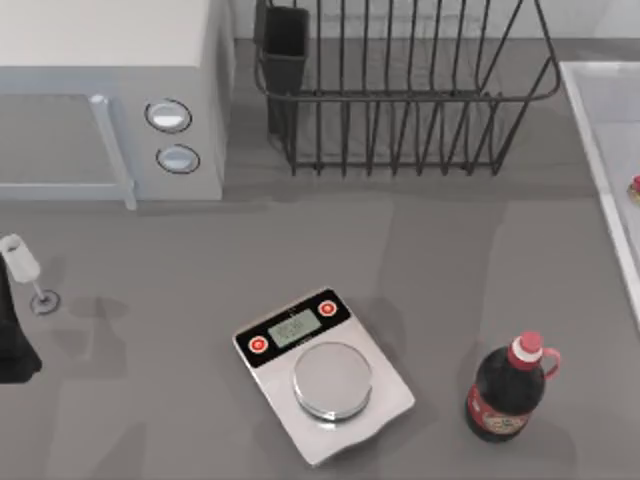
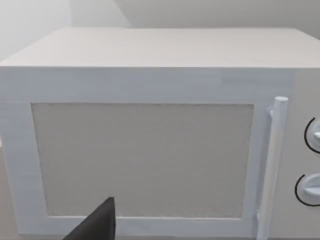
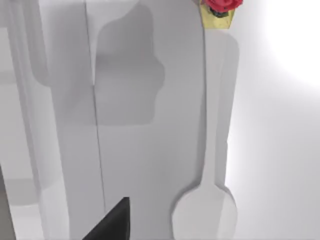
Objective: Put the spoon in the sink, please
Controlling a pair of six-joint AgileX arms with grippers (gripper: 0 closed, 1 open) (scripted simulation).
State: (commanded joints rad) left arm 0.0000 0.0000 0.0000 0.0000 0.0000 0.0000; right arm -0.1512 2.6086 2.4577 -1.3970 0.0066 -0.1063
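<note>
Top view: the left arm sits at the worktop's left edge as a dark mass. A wine glass stands just beyond it, and the microwave is farther ahead. Out to its side the worktop lies bare as far as the kitchen scale. A dark bottle with a red cap stands well past the scale. The black wire dish rack is along the far edge. The sink is across the worktop at the right edge, its pale raised rim running along that side.

Left wrist view: the left end effector shows as one dark tip, and I cannot tell whether it is spread or pressed together. It faces the microwave's door squarely. The door handle stands upright off to one side of the tip, with two dials beyond it. Open air lies between the tip and the door.

Right wrist view: the right end effector also shows as a single dark tip, so I cannot tell its state. It hangs over the sink's pale inside, and a stepped wall rises close on one side. The spoon lies inside the sink, pale against the basin. Its bowl is just beside the tip, apart from it, and its long handle stretches away. At the handle's far end is a small red and yellow thing. Past the spoon the basin floor is bright and bare.
</note>
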